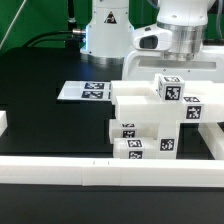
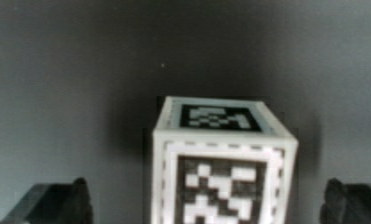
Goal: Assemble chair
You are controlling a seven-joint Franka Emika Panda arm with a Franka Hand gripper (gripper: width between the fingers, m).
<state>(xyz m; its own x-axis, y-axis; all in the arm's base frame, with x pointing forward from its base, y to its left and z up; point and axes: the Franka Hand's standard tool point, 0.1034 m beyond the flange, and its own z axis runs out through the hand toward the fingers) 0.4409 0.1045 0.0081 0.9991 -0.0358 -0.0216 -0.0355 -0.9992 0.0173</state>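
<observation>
One white border rail [image 1: 100, 172] nearest, one tagged chair assembly [image 1: 160, 120] behind, one gripper [image 1: 172, 67] spread wide low behind that, empty.

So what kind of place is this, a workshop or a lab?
Most likely a robotics lab bench: a robot arm over a black table, tagged white chair parts, and a flat marker board lying on the table.

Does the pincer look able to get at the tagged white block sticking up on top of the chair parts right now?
Probably not: the pincer is low behind the chair parts, fingers spread to either side, a tagged white part between them.
</observation>
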